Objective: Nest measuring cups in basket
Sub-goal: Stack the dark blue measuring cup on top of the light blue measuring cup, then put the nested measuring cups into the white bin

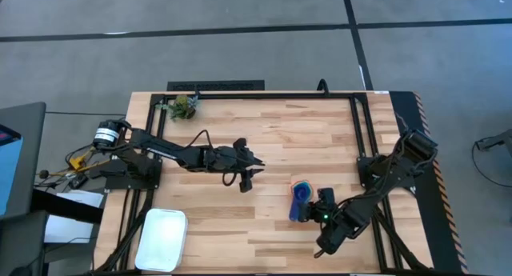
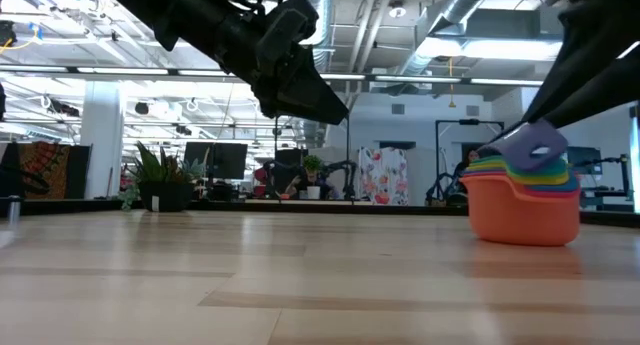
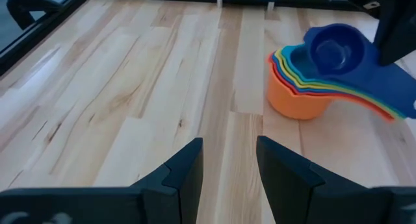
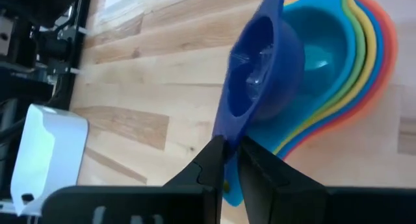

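Note:
The measuring cups form a nested stack [image 1: 300, 202] [image 3: 302, 87] [image 2: 525, 200] standing on the wood near the table's right side, with orange outermost and light blue [image 4: 325, 49] innermost. My right gripper [image 1: 314, 206] [image 4: 232, 146] is shut on the dark blue cup [image 4: 266, 62] [image 3: 335, 49] at the top of the stack. The white basket [image 1: 162, 238] [image 4: 45, 152] lies at the near-left corner. My left gripper [image 1: 248, 178] [image 3: 229, 146] [image 2: 320, 105] hovers open over the table's middle, pointing toward the stack. My right gripper pinches the dark blue cup's flat handle [image 4: 229, 130] between its two fingers, which lie along the handle and come from the table's right side. The cup is tipped up on its edge, its bowl over the light blue cup's mouth; whether it rests there I cannot tell.
A small green plant-like clump [image 1: 184, 106] sits at the far-left corner. Black frame rails [image 1: 272, 94] run along the far edge and both sides. Bare wood lies between the stack and the basket.

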You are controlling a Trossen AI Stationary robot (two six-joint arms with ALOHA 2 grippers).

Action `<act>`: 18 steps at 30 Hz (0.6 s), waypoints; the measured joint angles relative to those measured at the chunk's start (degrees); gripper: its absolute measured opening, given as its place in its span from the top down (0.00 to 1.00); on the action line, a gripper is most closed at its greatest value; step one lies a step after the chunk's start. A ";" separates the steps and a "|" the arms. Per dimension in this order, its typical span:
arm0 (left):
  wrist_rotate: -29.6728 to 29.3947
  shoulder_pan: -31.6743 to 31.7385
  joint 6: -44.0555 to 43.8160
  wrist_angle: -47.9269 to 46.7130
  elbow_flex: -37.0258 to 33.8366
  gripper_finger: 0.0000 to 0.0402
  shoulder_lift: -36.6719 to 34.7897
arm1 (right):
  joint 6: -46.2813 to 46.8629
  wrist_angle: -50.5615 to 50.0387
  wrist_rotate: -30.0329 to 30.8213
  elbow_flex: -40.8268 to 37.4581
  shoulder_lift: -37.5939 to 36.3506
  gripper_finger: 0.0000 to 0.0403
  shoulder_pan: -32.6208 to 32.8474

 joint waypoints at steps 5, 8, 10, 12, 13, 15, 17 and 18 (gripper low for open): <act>0.02 0.07 0.04 0.05 0.00 0.67 0.00 | -0.20 -0.82 0.05 0.02 -1.06 0.83 1.25; 0.02 0.07 -0.02 0.09 0.00 0.67 0.00 | 0.17 -4.72 0.15 -0.04 -2.11 0.83 1.85; 0.02 0.07 -0.12 0.13 0.00 0.67 0.00 | 0.15 -6.40 0.12 0.00 -2.44 0.83 1.70; 0.03 0.07 -0.31 0.10 0.00 0.67 0.00 | -0.24 -8.61 -0.11 -0.02 -3.13 0.83 1.53; 0.04 0.07 -0.37 0.04 0.00 0.67 0.00 | -0.36 -9.29 -0.29 -0.01 -3.41 0.83 1.30; 0.04 0.07 -0.37 -0.10 0.00 0.67 0.00 | -0.47 -10.96 -2.48 0.00 -3.85 0.84 0.92; 0.07 0.07 -0.45 -0.45 0.00 0.67 0.00 | -0.46 -12.83 -3.06 0.00 -4.31 0.84 0.92; 0.21 0.07 -0.56 -0.79 0.00 0.67 0.00 | -0.46 -13.47 -3.05 0.00 -4.33 0.84 0.98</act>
